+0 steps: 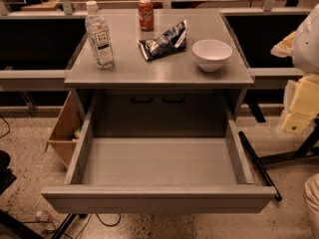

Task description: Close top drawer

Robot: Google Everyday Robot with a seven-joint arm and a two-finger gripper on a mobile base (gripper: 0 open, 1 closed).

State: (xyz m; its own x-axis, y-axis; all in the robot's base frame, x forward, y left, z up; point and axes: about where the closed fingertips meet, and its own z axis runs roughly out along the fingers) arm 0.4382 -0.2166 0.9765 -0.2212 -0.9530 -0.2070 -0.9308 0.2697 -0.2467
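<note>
The top drawer (pixel 158 199) is a wide matte-grey box with a plain flat front. It is pulled far out of the cabinet toward the camera, and its inside (pixel 157 161) is bare. My gripper (pixel 299 108) shows as pale yellow and white parts at the right edge of the view. It is to the right of the drawer's right side wall (pixel 238 151), apart from it and higher than the drawer front. It holds nothing that I can see.
On the cabinet top (pixel 124 71) stand a water bottle (pixel 99 35), a red soda can (pixel 145 15), a dark chip bag (pixel 163 41) and a white bowl (pixel 212 54). A black rod (pixel 258 164) slants along the drawer's right side. A cardboard box (pixel 65 131) sits at the left.
</note>
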